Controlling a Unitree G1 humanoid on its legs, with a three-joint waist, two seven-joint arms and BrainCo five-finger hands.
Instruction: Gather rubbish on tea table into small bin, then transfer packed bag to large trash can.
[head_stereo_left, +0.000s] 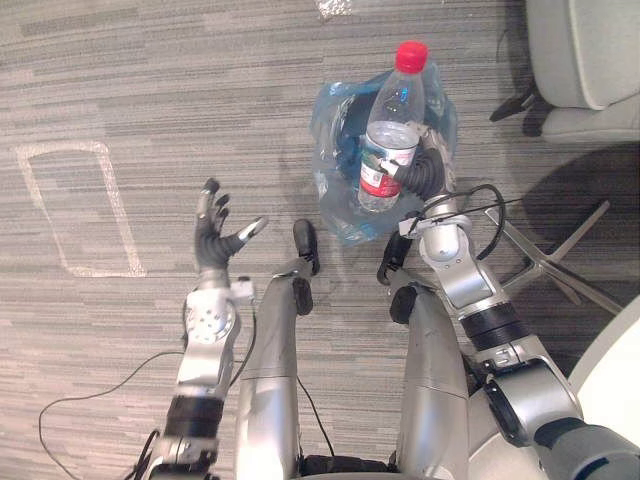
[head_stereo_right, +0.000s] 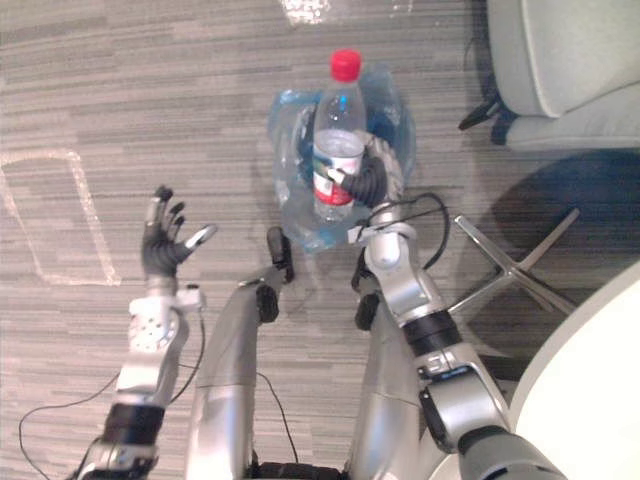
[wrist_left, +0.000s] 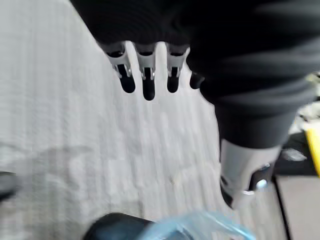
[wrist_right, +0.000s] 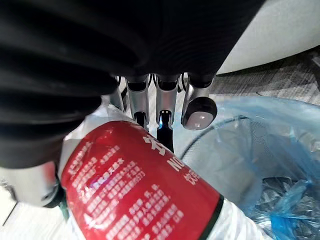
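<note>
A clear plastic bottle (head_stereo_left: 390, 135) with a red cap and a red label stands upright above the small bin (head_stereo_left: 345, 205), which is lined with a blue plastic bag (head_stereo_right: 390, 115) and sits on the carpet. My right hand (head_stereo_left: 420, 170) is curled round the bottle's lower body; in the right wrist view the red label (wrist_right: 135, 190) lies against my fingers (wrist_right: 165, 112), with the bag-lined bin (wrist_right: 265, 165) below. My left hand (head_stereo_left: 215, 235) is raised over the carpet to the left of the bin, open and holding nothing.
A grey armchair (head_stereo_left: 585, 60) stands at the back right. A chair's metal star base (head_stereo_left: 545, 260) lies on the floor right of the bin. A white table edge (head_stereo_right: 590, 390) curves in at the lower right. A taped outline (head_stereo_left: 75, 205) marks the carpet at left.
</note>
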